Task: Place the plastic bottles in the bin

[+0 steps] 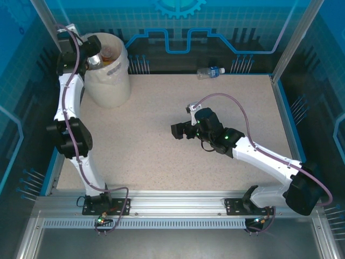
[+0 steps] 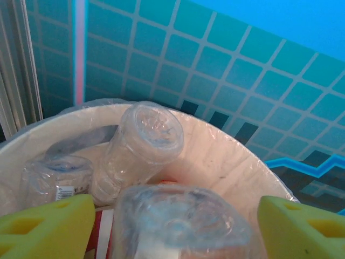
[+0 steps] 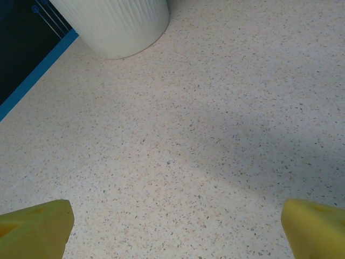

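Left gripper (image 2: 178,226) is letting go of a clear bottle (image 2: 183,216) directly over the bin (image 2: 237,162), with other bottles (image 2: 143,145) inside just below it. Right gripper (image 3: 175,226) is spread apart over the table (image 3: 215,108). The bin sits ahead-left of it, and a blue-capped bottle (image 1: 210,72) lies well beyond.

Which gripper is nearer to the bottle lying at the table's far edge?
Right. The right gripper hovers mid-table, on the near side of the bottle; the left gripper is far off to its left, above the bin.
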### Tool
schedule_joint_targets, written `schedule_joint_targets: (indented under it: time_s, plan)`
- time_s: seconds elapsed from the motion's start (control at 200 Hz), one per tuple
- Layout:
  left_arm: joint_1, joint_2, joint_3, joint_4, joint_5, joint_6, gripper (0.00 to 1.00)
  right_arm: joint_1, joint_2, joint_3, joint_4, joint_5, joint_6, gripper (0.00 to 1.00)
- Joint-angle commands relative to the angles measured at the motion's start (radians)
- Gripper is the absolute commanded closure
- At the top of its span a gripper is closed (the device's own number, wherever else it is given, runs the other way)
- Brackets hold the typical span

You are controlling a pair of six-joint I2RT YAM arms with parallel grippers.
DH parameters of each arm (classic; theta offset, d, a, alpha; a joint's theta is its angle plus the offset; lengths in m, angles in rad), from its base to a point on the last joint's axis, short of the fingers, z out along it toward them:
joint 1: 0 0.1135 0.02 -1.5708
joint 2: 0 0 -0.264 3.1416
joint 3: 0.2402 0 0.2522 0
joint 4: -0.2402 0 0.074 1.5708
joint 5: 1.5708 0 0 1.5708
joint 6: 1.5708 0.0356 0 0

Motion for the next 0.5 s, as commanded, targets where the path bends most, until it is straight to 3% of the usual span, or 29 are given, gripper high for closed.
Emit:
schedule_joint_targets:
  time_s: [0.0,0.185,0.495]
  plan:
    - [-0.005,-0.039,0.045,-0.027,0.002,-0.027,0.13,0.004,-0.001,0.023,-0.01,0.028,0.01,0.0]
    - [-0.018,-0.099,0.045,-0.043,0.034,-0.056,0.02,-0.002,0.0,0.023,-0.007,0.035,0.018,0.0]
    - [-0.096,-0.245,-0.043,-0.033,0.1,-0.081,0.01,-0.037,-0.028,-0.001,-0.005,0.055,0.04,0.0]
